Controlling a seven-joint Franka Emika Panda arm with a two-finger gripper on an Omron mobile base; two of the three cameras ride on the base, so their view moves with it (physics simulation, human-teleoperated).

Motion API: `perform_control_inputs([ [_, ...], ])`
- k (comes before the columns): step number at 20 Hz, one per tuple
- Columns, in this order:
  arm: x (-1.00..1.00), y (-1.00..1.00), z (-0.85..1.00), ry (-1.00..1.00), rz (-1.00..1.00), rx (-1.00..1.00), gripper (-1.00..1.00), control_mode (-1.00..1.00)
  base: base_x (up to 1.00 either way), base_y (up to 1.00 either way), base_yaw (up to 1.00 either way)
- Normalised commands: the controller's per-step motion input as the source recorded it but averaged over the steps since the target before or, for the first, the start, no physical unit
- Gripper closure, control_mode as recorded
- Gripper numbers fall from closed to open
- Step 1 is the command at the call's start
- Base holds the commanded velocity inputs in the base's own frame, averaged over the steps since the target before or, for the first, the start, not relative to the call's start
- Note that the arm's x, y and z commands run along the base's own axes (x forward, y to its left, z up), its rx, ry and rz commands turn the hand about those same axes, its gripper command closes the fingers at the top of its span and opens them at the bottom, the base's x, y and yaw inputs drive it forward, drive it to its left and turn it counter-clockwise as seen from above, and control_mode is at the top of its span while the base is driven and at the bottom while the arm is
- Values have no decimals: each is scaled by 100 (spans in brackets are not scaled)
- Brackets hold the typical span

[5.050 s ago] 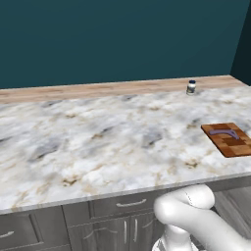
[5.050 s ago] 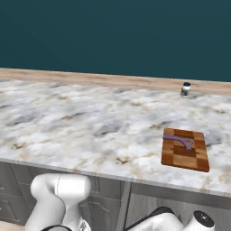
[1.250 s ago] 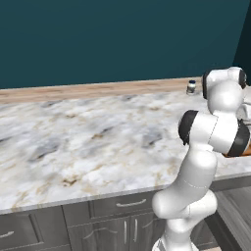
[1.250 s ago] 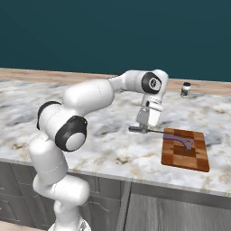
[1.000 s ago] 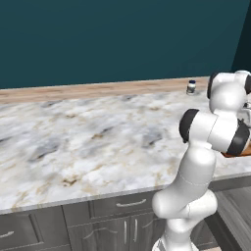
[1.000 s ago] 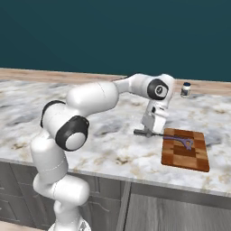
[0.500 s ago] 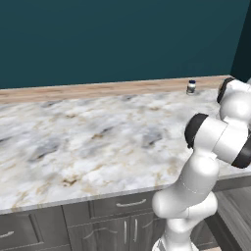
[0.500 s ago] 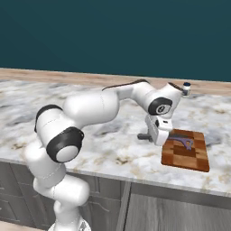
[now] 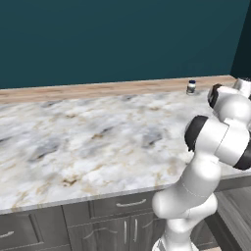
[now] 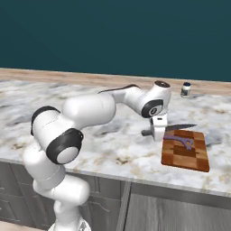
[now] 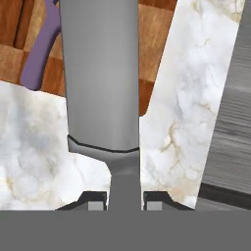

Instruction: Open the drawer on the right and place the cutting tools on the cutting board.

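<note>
Knife point(image 10: 179, 127): one, grey-bladed, clamped by its handle between the closed fingers of our gripper point(image 10: 159, 133), the blade reaching over the cutting board's point(image 10: 186, 155) 12 o'clock edge.

Cutting board: one, checkered wood, at 3 o'clock on the marble counter point(image 9: 88, 147).

Purple tool point(image 10: 180, 140): one, already lying on the board.

Jar point(image 10: 185, 89): one, dark-capped, at the counter's back edge.

Progress: we judged one tool delivered and the second nearly so; what remained was lowering and releasing the knife. We could not tell whether the drawer held more.
</note>
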Motion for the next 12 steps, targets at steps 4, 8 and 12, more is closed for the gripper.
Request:
perform_control_inputs([
  [4, 36, -42, -14, 0, -12, -17, 100, -100, 0, 0, 0],
  [8, 15, -52, -28, 0, -10, -4, 100, -100, 0, 0, 0],
  [12, 13, -50, -35, 0, -6, 0, 100, -100, 0, 0, 0],
])
